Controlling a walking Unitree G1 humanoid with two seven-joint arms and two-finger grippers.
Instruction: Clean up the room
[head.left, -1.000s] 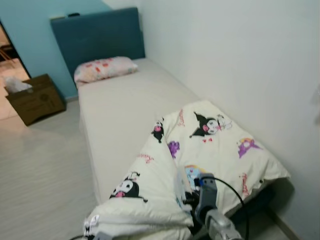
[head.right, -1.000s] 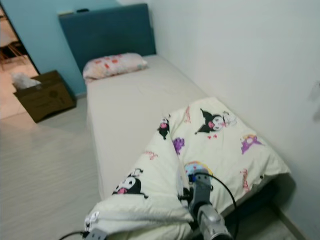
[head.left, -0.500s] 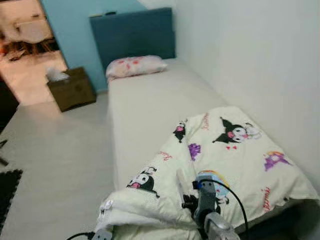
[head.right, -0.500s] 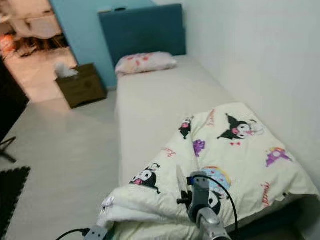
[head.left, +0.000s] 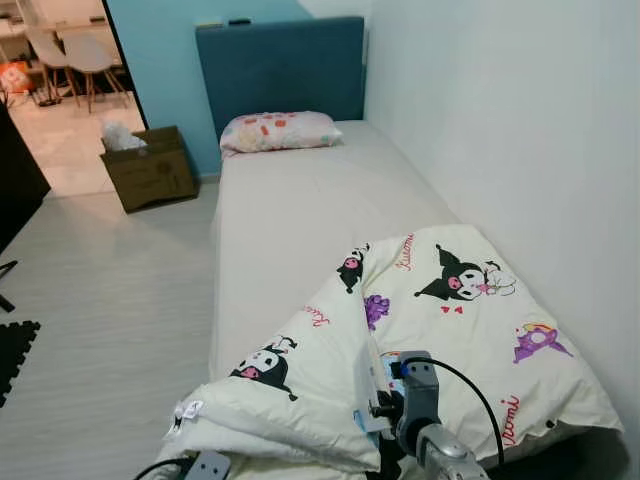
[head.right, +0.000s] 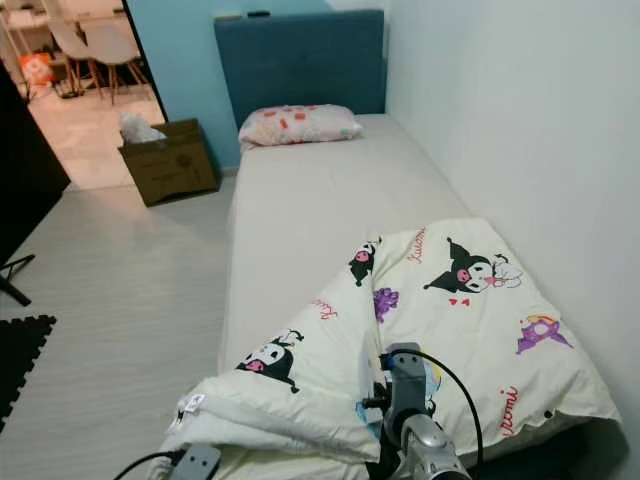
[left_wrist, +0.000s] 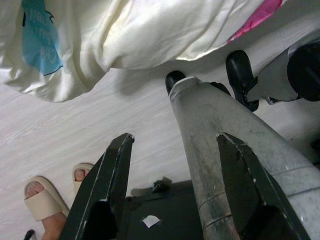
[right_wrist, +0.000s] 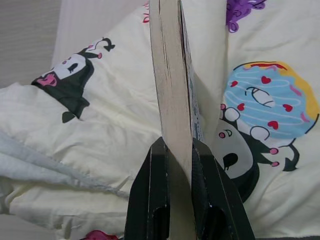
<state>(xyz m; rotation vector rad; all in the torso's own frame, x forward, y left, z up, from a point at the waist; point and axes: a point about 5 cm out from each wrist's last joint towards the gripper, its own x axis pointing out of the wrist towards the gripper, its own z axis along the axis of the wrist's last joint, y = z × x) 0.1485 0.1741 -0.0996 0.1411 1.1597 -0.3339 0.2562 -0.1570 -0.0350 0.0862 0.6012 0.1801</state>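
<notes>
My right gripper (right_wrist: 175, 146) is shut on a thin book (right_wrist: 172, 75), held edge-up with its pale page edges showing. It hovers low over the foot of the bed, above a cream cartoon-print blanket (head.left: 450, 330) that lies bunched and folded there. In the left eye view the book (head.left: 362, 390) stands just left of the right gripper (head.left: 380, 410). My left gripper (left_wrist: 172, 140) hangs open well above the floor beside my own leg, holding nothing.
The bed (head.left: 290, 200) runs along the right wall, with a pillow (head.left: 280, 131) at a blue headboard (head.left: 280, 65). A cardboard box (head.left: 150, 170) stands by the doorway. A black mat (head.left: 12, 350) lies at left. A person's sandalled feet (left_wrist: 45, 200) stand close behind.
The whole view has swung, bringing the doorway and more floor into view on the left: the camera moved. The book stays in my right gripper over the blanket.
</notes>
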